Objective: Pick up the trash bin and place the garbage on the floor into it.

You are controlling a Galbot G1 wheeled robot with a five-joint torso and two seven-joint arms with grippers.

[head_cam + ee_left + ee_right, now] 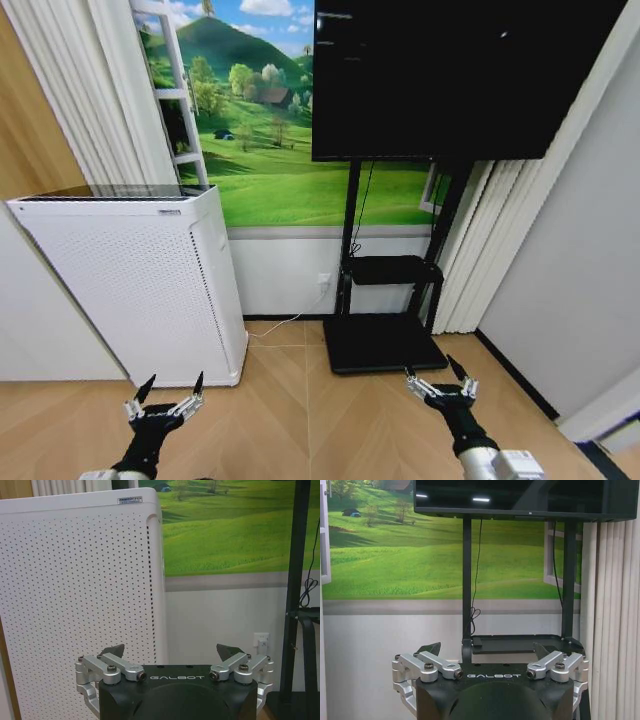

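Note:
The trash bin and the garbage are out of view. The floor (300, 420) is light tan wood-look planks in a chevron pattern. My left gripper (171, 386) hangs open and empty low at the left, facing the white appliance; in the left wrist view the left gripper (173, 652) points at the appliance's front corner. My right gripper (437, 374) is open and empty low at the right, near the TV stand's base; the right wrist view has the right gripper (487, 650) aimed at the stand's shelf.
A tall white perforated appliance (135, 280) stands at the left against the wall. A black TV (460, 75) on a black stand with a flat base (385, 345) is ahead right. A meadow mural (270, 150) covers the wall. Curtains (480, 250) and a grey wall (580, 280) close the right.

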